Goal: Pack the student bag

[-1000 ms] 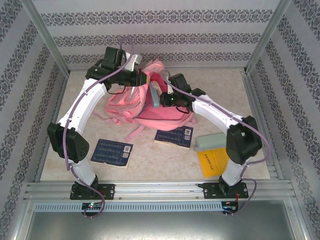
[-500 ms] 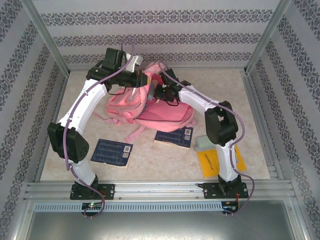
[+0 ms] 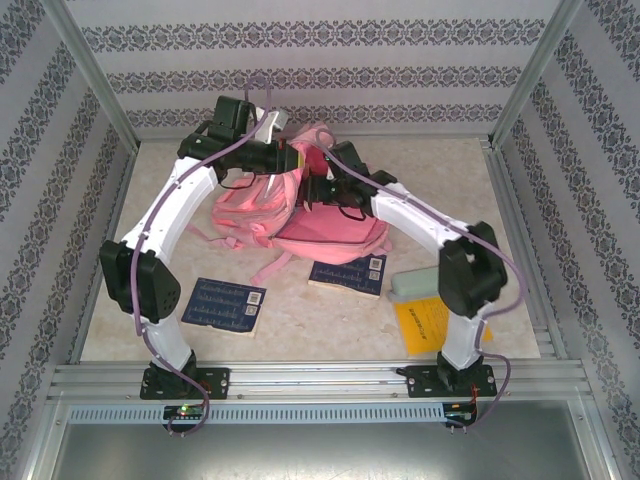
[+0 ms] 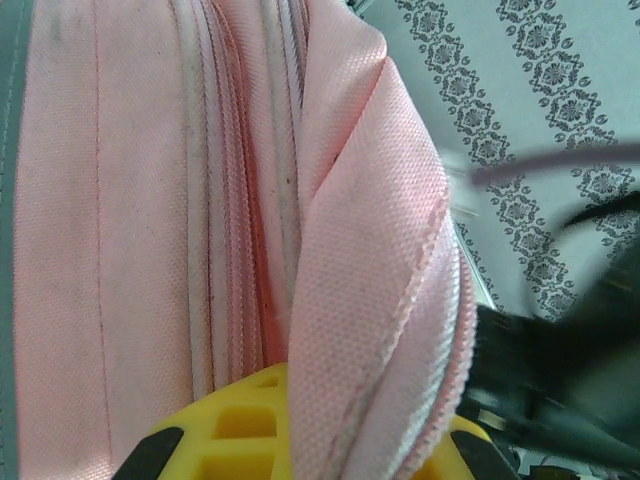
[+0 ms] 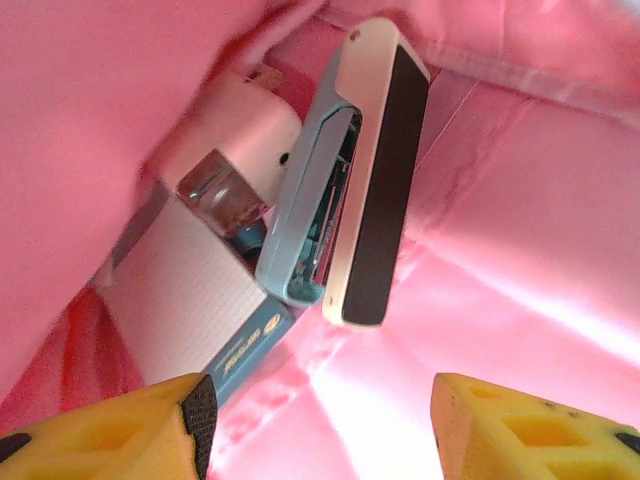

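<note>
Right wrist: stapler and book inside student bag, right hand spread, left hand pinching its fabric.

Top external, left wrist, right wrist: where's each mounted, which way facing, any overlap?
Top external: above and behind, looking down at the table; both arms show.
Left wrist: faces student bag fabric, pinched in the left gripper.
Right wrist: looks into the bag at a pale blue stapler; right gripper fingers apart.
Shared: the bag, in all three.
</note>
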Controlling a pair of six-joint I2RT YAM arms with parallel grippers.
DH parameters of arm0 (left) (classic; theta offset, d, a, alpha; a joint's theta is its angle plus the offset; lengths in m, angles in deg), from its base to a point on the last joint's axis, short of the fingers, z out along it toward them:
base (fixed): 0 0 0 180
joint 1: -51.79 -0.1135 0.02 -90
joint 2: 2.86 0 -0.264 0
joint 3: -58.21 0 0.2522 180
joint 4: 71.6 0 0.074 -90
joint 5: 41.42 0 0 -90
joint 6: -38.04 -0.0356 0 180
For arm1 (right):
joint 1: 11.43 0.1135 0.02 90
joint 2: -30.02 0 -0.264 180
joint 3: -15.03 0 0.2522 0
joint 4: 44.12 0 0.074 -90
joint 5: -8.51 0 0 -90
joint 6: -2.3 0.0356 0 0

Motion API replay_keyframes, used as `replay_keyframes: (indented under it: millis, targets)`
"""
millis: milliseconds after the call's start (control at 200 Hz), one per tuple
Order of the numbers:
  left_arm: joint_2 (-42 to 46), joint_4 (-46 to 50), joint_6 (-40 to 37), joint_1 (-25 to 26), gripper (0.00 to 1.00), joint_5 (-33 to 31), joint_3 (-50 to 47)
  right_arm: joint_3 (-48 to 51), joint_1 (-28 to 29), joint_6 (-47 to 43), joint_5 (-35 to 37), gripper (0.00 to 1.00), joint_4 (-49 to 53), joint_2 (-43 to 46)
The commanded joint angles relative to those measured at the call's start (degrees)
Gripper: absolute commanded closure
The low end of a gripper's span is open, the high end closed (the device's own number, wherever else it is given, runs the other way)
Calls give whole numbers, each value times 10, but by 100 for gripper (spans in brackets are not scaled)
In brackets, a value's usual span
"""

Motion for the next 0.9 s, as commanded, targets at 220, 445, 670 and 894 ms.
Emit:
replay_keyframes:
  millis: [220, 445, 670, 894]
  targets:
    - [-20, -120, 52, 24, 100, 7, -31, 235, -20, 160, 155, 44, 131, 263]
    - [0, -171, 96, 29, 100, -6, -91, 363, -107, 349, 211, 43, 295, 428]
    - [30, -177, 102, 29, 100, -16, -105, 511, -239, 420, 98, 41, 218, 518]
    - [58, -230, 124, 31, 100, -1, -173, 524, -244, 453, 84, 25, 195, 481]
